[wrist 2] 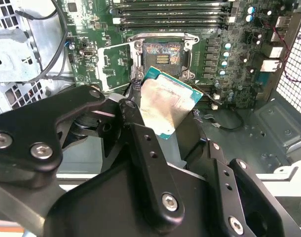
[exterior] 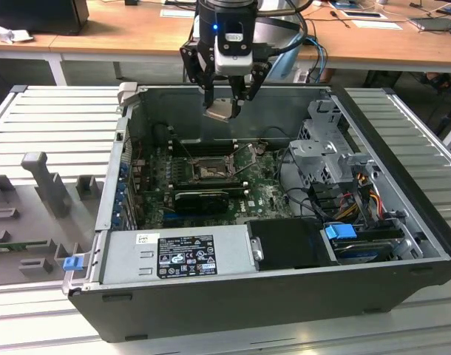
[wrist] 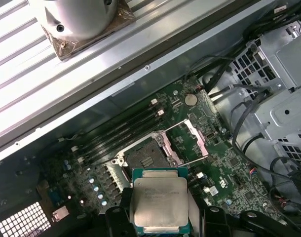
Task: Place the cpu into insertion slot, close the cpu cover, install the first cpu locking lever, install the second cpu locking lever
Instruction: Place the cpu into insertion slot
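My gripper (exterior: 222, 107) hangs above the back wall of the open computer case, shut on the cpu (exterior: 219, 111), which it holds by its edges. In both wrist views the cpu (wrist 2: 165, 103) (wrist: 159, 200) shows its tan-silver face with a green rim, well above the board. The insertion slot (exterior: 208, 170) (wrist 2: 163, 53) (wrist: 144, 155) lies bare below on the green board, its grey centre uncovered. The cpu cover (wrist 2: 116, 64) (wrist: 187, 140) is swung open to one side of the slot.
Long black memory slots (wrist 2: 170, 10) run beside the insertion slot. A grey power supply (exterior: 181, 255) and a black box (exterior: 292, 244) fill the case's near side. A metal drive cage (exterior: 329, 148) with cables stands at the exterior view's right. A grey fixture (exterior: 44, 181) sits outside, left.
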You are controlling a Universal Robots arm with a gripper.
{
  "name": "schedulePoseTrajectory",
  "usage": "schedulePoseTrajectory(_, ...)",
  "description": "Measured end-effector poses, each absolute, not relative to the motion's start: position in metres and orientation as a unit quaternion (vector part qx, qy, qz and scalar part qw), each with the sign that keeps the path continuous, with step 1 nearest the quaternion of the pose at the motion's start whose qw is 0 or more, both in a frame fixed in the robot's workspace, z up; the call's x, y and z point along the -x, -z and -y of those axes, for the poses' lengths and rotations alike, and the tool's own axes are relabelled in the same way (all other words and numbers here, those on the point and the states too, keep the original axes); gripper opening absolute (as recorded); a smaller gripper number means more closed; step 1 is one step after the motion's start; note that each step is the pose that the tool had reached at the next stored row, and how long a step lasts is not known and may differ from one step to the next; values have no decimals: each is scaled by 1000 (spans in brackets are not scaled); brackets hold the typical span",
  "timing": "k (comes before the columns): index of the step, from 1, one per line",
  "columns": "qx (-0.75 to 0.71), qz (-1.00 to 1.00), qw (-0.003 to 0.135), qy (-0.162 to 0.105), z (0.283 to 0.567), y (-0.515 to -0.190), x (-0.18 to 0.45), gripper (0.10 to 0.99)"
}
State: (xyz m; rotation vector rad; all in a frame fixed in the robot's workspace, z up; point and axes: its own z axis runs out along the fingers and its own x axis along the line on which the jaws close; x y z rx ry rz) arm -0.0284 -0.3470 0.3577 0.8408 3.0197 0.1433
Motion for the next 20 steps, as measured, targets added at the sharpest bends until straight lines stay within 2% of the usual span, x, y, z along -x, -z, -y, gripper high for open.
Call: schedulePoseTrajectory(20, -300, -953, 3, -46, 347, -352, 28, 525)
